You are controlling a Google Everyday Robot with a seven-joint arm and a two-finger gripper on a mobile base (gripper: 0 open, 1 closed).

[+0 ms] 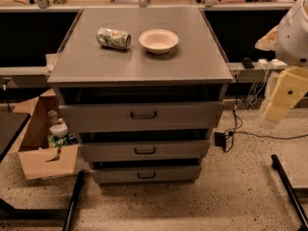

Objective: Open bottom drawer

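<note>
The grey cabinet [139,57] stands in the middle of the view with three drawer fronts facing me. The bottom drawer [115,175] is the lowest and smallest front, just above the floor, with a small dark bar handle [146,175]. A dark gap shows above it. The mid-sized drawer [110,151] and the tallest top drawer [96,117] sit above it. My gripper [284,97], a pale yellow piece below the white arm [294,32], hangs at the right edge. It is well to the right of the drawers and higher than the bottom one, touching nothing.
A crushed can [113,38] and a white bowl [158,41] lie on the cabinet top. An open cardboard box [33,158] with items stands on the floor at left. Black frame legs [73,201] [288,189] flank the cabinet. A power adapter [220,139] and cables lie at right.
</note>
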